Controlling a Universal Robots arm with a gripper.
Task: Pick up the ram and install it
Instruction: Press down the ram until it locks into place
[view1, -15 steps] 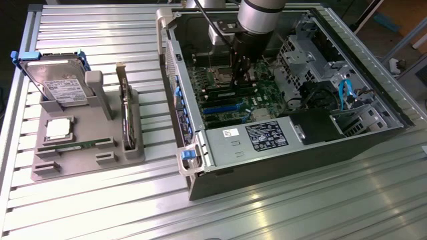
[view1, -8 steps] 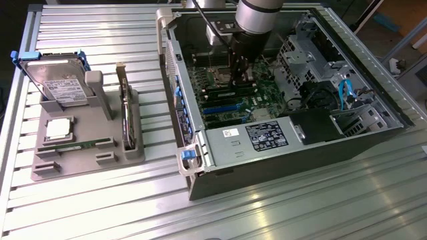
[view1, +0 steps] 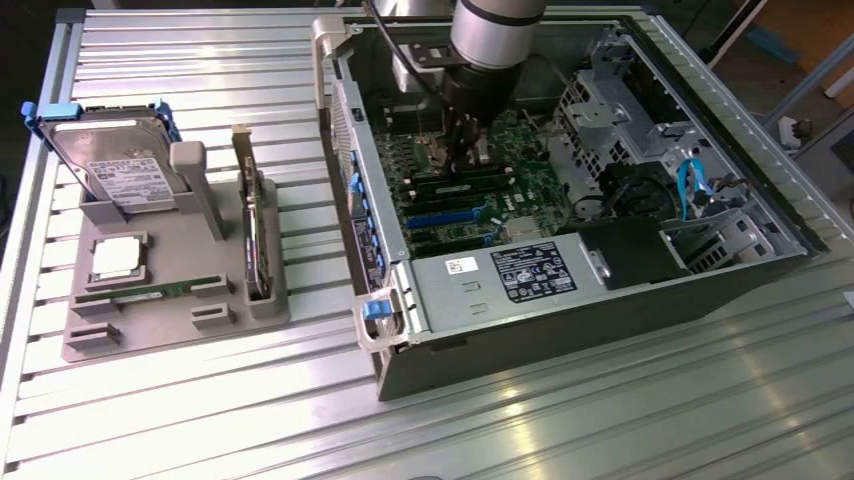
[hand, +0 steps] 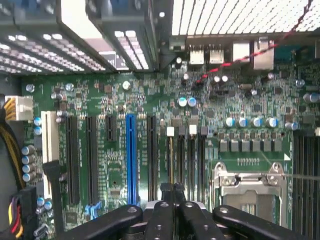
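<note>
While the ram (view1: 140, 292) stands on edge in its holders on the grey tray (view1: 174, 325), toward the tray's six o'clock edge just below the square silver chip (view1: 118, 255), the robot's hand (view1: 467, 158) hangs inside the open computer case (view1: 561, 305), well apart from the stick. The fingers (hand: 165, 200) are pressed fully together over the motherboard (hand: 150, 100) and appear to hold nothing, poised above the long black slots between the blue slot (hand: 131, 155) and the processor socket (hand: 250, 180).

The case sits at three o'clock from the tray on the slatted metal table (view1: 200, 430). A hard drive (view1: 114, 165) stands at the tray's eleven o'clock and a dark expansion card (view1: 251, 230) on edge along its three o'clock side.

The stick looks light, thin and stiff, but likely fragile: its chips and contact edge would not take pinching or bending well. The long bare edges near the middle seem the safest place to grip it, keeping it level so it does not twist.

A white label covers the drive's face, and a black-and-white label (view1: 537, 270) marks the power supply near the case's six o'clock side. Neither can be read, and no brand name is legible.
</note>
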